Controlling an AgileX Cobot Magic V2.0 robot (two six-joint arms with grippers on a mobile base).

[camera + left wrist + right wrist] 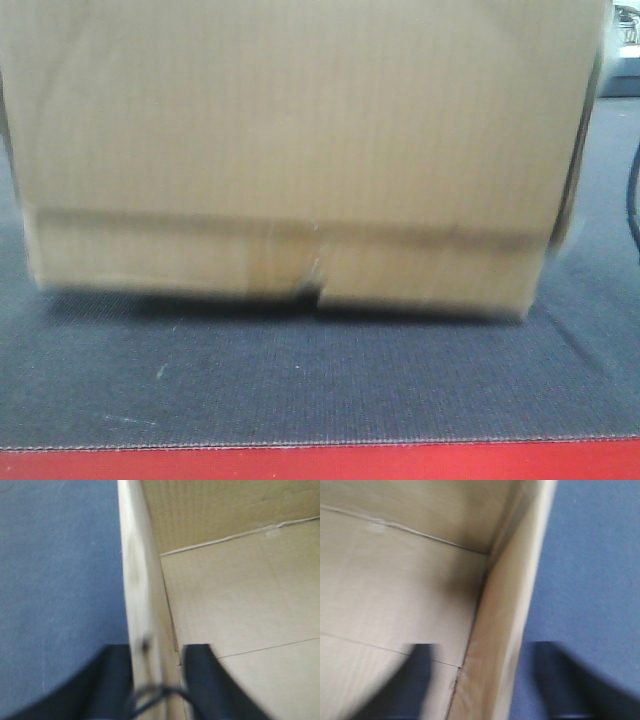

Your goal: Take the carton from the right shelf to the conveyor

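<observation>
Warehouse or packing area, conveyor [300, 395], carton [300, 130]

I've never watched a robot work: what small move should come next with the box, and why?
Probably ease the carton down flat onto the belt: it is low over the belt, a dark shadow shows beneath it, and the left gripper and right gripper straddle its side walls.

Left fingers [112, 680] tight on the carton [139, 580] wall, right fingers [565, 680] wider apart astride it.
</observation>
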